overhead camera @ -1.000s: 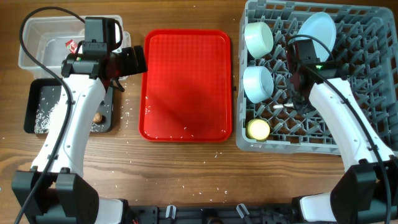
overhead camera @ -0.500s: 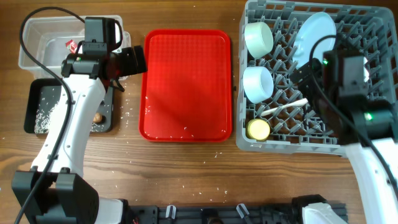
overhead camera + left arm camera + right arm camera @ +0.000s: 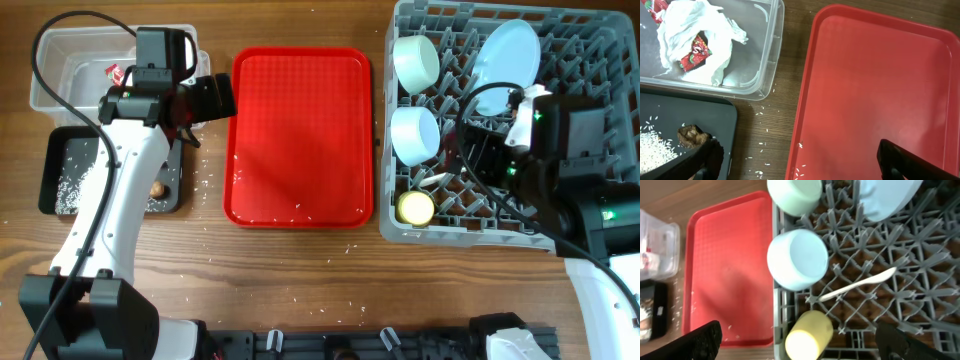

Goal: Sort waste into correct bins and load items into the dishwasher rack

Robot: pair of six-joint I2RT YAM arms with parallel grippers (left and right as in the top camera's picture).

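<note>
The grey dishwasher rack (image 3: pixel 600 60) holds two pale bowls (image 3: pixel 417 60) (image 3: pixel 415 133), a pale blue plate (image 3: pixel 510 48) and a yellow cup (image 3: pixel 415 207). In the right wrist view, the white spoon (image 3: pixel 860 285) lies flat on the rack's pegs (image 3: pixel 920 280) beside a bowl (image 3: pixel 797 257) and the cup (image 3: pixel 810 330). My right gripper (image 3: pixel 802 342) is open and empty above the rack. My left gripper (image 3: pixel 800 162) is open and empty over the red tray's left edge. Crumpled wrappers (image 3: pixel 695 35) lie in the clear tub (image 3: pixel 767 55). A brown lump (image 3: pixel 692 136) and rice (image 3: pixel 655 150) lie in the black tray (image 3: pixel 725 115).
The flat red tray (image 3: pixel 300 135) lies between the bins and the rack, with a few rice grains on it. Loose grains are scattered on the wooden table (image 3: pixel 300 270) around it. Another small brown piece (image 3: pixel 157 188) sits in the black tray (image 3: pixel 60 150).
My right arm has drawn back from the spoon, moving right and up off the rack. The spoon stays lying on the pegs. The left arm has not moved.
</note>
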